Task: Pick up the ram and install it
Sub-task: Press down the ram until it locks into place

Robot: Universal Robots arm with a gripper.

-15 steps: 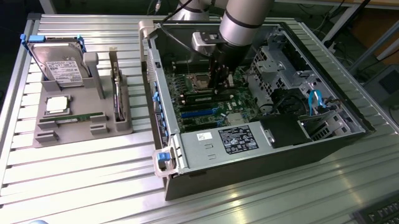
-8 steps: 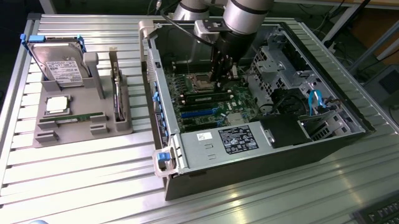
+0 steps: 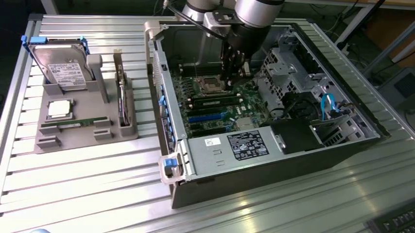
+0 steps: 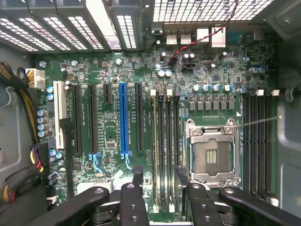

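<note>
The ram (image 4: 154,141) is standing in a motherboard slot, running lengthwise through the gap between my fingertips (image 4: 137,175), nearer one than the other. Can't tell if either actually touches it. My gripper (image 4: 159,174) is spread fairly wide, gripping nothing, low over the board inside the case (image 3: 259,180). The CPU socket (image 4: 211,153) is just off one side of my fingers and the blue slot (image 4: 123,117) is off the other. Well away from them, a second stick (image 3: 68,125) lies in the grey tray (image 3: 84,141).
</note>
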